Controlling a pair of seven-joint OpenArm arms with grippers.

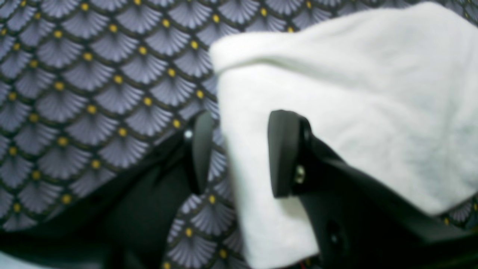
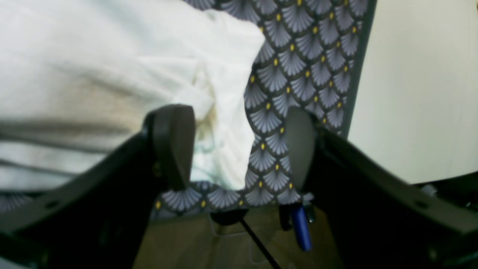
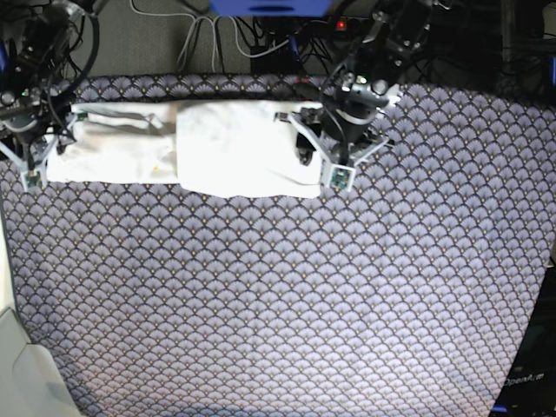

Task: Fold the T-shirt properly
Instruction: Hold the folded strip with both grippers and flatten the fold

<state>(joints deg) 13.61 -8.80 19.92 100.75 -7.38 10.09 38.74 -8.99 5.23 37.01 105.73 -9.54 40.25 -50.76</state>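
The T-shirt [image 3: 217, 148] lies plain white side up, folded into a long strip along the far part of the table; no print shows. My left gripper [image 1: 242, 153] is open at the strip's right end [image 1: 336, 93]. One finger [image 1: 283, 153] is over the cloth and the other [image 1: 201, 153] over the bare tablecloth. In the base view it [image 3: 311, 159] sits at that end. My right gripper [image 2: 237, 149] is open at the strip's left end [image 2: 112, 74], with the cloth's corner between its fingers [image 2: 173, 145]. In the base view it [image 3: 48, 143] is at the far left.
A grey-blue fan-patterned tablecloth [image 3: 278, 295] covers the table. Cables and dark equipment [image 3: 261, 35] line the far edge. The table's left edge [image 2: 358, 67] is close beside my right gripper, with a pale floor beyond.
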